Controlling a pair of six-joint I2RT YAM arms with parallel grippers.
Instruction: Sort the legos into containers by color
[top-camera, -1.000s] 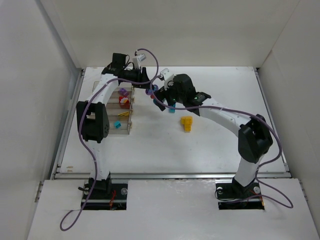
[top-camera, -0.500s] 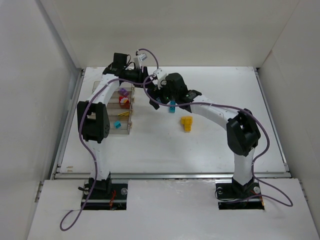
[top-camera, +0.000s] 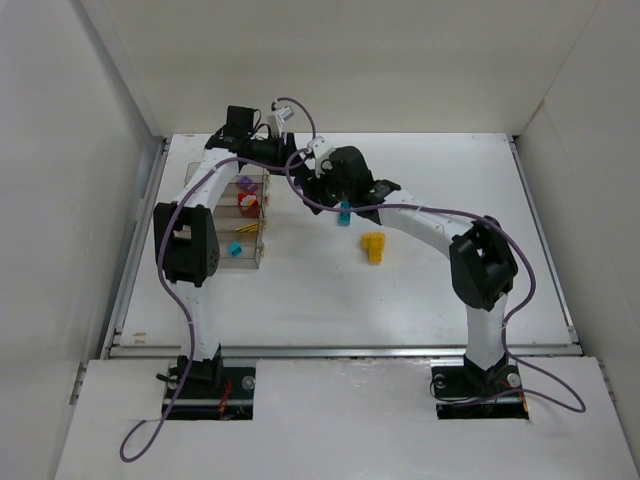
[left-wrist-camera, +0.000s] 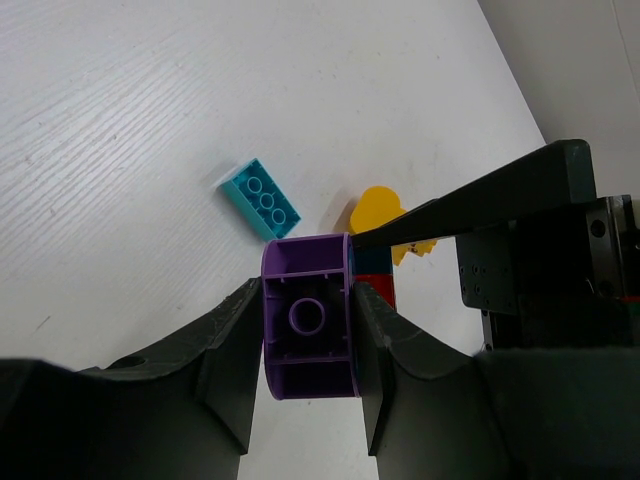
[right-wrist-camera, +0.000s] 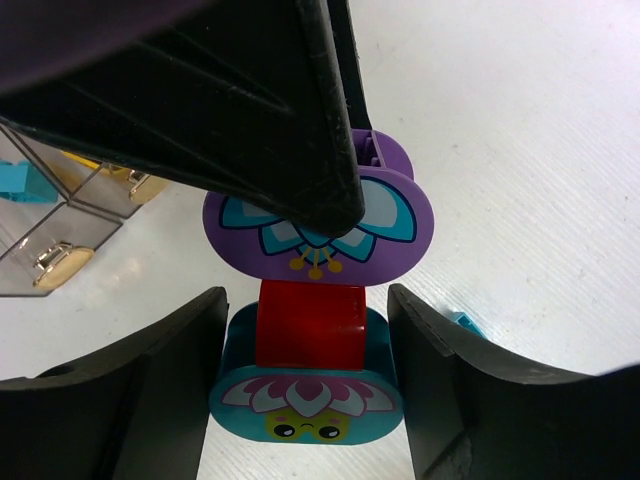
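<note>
The purple brick (left-wrist-camera: 306, 340) is held tight between the fingers of the left gripper (left-wrist-camera: 307, 295), near the far end of the containers (top-camera: 245, 225). Under it sit a red brick (right-wrist-camera: 310, 325) and a teal piece (right-wrist-camera: 305, 400). The right gripper (right-wrist-camera: 308, 300) stands close on both sides of them; I cannot tell if it presses.

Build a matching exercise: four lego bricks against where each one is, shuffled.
1 purple rounded plastic brick
2 red square plastic brick
3 cyan rectangular plastic brick
4 yellow plastic brick

A flat on the white table, studs down
B clamped in left gripper
C straddled by right gripper
D on table, nearest the arm bases

Pairs: 1-B, 2-C, 3-A, 4-D
</note>
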